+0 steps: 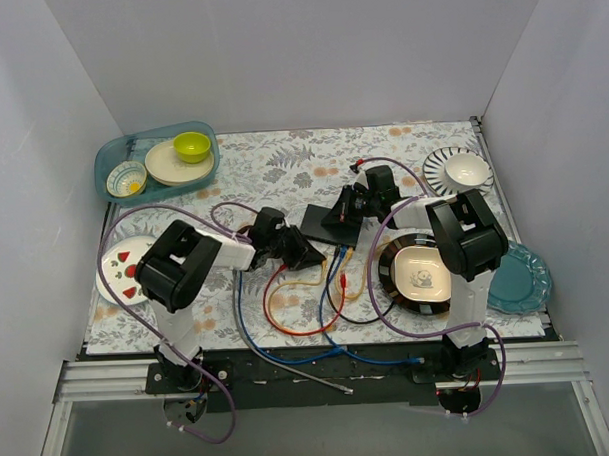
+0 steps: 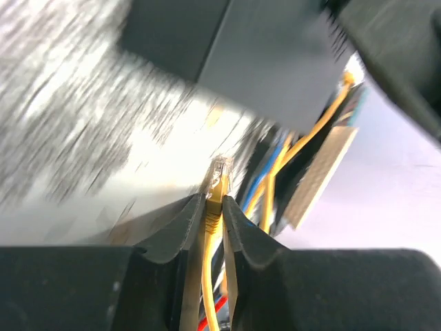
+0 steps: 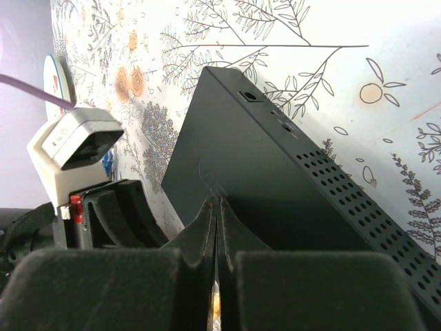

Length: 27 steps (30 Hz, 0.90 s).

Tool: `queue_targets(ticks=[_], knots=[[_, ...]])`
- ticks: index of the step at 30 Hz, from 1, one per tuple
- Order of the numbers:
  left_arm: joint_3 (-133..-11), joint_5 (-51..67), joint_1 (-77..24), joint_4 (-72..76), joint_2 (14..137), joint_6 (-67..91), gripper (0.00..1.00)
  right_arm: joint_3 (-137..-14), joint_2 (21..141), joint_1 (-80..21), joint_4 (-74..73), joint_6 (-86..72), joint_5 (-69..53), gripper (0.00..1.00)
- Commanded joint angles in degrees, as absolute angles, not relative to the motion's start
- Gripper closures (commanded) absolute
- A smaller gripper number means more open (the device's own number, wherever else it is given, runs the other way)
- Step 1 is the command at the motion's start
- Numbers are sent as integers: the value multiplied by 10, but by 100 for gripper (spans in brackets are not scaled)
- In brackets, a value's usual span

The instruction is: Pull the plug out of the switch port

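Note:
The switch point(image 1: 327, 224) is a flat black box at mid-table. My left gripper point(image 1: 303, 250) is just to its front left, shut on a yellow plug point(image 2: 218, 181). In the left wrist view point(image 2: 215, 201) the plug's clear tip sticks out past the fingertips in free air, apart from the switch point(image 2: 255, 55); that view is blurred. Blue and yellow cables point(image 2: 279, 162) still run toward the switch's edge. My right gripper point(image 1: 346, 215) is shut, and its closed tips point(image 3: 218, 203) rest on the switch's matte top point(image 3: 275, 179).
Red, blue, orange and black cables point(image 1: 307, 308) lie looped in front of the switch. A panda plate point(image 1: 386, 275) and a teal plate point(image 1: 521, 277) sit right. A blue tray point(image 1: 110, 155) with dishes is back left, and a strawberry plate point(image 1: 126, 266) is left.

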<state>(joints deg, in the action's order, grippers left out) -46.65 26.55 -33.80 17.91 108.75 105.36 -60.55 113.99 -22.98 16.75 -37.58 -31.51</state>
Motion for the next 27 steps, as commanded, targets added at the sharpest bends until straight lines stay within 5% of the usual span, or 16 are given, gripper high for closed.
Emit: queue_targets(ticks=[1, 11, 13, 16, 27], knots=[[-416, 184, -318, 29, 1037, 989, 100, -556, 1206, -243, -12, -333, -249, 99], [-345, 92, -138, -187, 789, 908, 100, -553, 1183, -242, -25, -325, -237, 99], [-350, 70, -112, -211, 741, 900, 79, -555, 1180, -242, -28, -323, -238, 99], [-388, 81, -106, -212, 741, 899, 61, -559, 1181, -242, -33, -318, -235, 99], [-510, 174, -248, -3, 874, 984, 54, -565, 1186, -242, -44, -309, -237, 99]])
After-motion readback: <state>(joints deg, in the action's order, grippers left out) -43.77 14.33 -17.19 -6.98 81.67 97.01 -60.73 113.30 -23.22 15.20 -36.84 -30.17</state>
